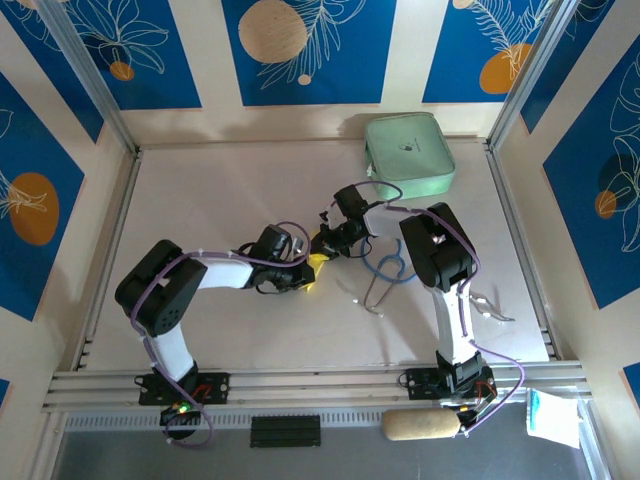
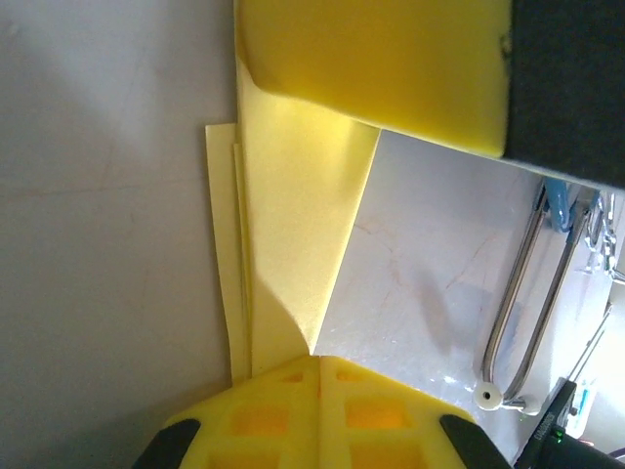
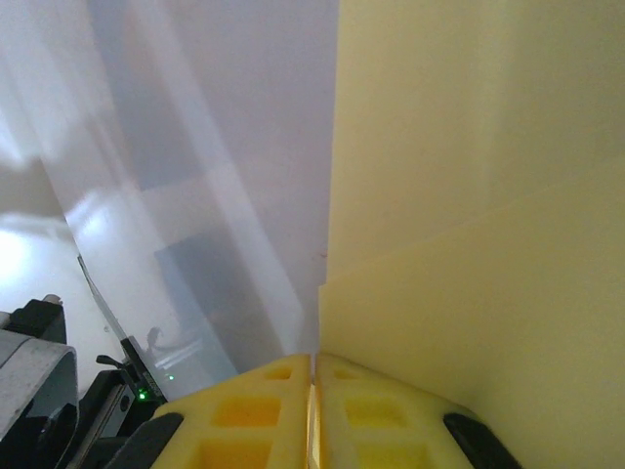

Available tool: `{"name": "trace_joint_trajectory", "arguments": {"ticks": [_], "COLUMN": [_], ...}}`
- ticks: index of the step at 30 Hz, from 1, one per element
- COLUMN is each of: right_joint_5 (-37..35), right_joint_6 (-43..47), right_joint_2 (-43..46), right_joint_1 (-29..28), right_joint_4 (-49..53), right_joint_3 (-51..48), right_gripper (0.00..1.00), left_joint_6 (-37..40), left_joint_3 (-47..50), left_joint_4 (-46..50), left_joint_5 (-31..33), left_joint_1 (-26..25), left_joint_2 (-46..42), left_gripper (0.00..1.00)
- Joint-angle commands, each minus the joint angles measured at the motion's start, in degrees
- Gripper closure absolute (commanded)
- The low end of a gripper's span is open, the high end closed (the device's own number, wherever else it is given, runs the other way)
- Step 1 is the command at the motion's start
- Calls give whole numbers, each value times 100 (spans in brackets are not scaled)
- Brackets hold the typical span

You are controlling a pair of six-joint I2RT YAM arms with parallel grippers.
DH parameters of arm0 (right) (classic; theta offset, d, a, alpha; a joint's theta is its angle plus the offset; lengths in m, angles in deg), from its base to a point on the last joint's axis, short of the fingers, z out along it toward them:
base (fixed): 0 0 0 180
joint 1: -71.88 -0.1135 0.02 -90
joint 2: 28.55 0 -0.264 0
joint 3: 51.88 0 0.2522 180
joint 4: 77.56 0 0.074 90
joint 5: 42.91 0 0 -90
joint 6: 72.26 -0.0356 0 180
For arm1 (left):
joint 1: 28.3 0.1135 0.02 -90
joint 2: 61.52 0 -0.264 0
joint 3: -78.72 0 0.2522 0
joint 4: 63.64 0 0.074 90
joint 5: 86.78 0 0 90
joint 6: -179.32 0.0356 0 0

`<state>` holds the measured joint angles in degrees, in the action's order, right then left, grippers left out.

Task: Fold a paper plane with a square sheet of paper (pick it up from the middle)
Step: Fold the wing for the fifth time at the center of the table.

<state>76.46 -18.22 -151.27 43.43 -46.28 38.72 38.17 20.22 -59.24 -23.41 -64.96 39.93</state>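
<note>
Both arms meet near the middle of the surface (image 1: 220, 200), nearer the arm bases than the mint case (image 1: 408, 155) and to its left. The paper (image 1: 318, 262) is a small yellow patch between the two grippers, well apart from the case.

On the left wrist view, the left gripper (image 2: 319, 363) has its yellow fingers pressed together, clenched on a pointed corner of the paper. From there the paper fans out in folded layers, with stacked edges along one side. I can see the metal ear tubes of a stethoscope lying just beside it on the surface.

On the right wrist view, the right gripper (image 3: 312, 360) is almost closed, with a paper edge running straight into the seam between its fingers and two layers overlapping beside them.

The stethoscope's blue tubing (image 1: 385, 265) is looped just right of the grippers, between them and the right arm.
</note>
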Motion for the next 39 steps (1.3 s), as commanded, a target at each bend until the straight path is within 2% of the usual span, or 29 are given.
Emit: {"name": "trace_joint_trajectory", "arguments": {"ticks": [1, 12, 23, 33, 39], "right_joint_5": [-448, -520, -520, -511, -528], "right_joint_6": [-15, -53, -78, -78, -80], "right_joint_2": [-356, -429, -471, -490, -492], "right_joint_1": [-29, -12, -12, -11, -12], "right_joint_4": [432, 584, 617, 630, 643], "right_joint_3": [-24, 34, 94, 107, 105], "right_gripper": [88, 89, 89, 89, 89], "left_joint_6": [-6, 9, 285, 317, 301], "left_joint_3": [175, 343, 204, 160, 43], "left_joint_4": [499, 801, 1595, 1717, 1633], "left_joint_5": [64, 157, 315, 480, 432], "left_joint_1": [-113, -202, -312, -338, -352], "left_joint_2": [-8, -289, -578, -359, -790], "left_gripper": [95, 97, 97, 98, 97]}}
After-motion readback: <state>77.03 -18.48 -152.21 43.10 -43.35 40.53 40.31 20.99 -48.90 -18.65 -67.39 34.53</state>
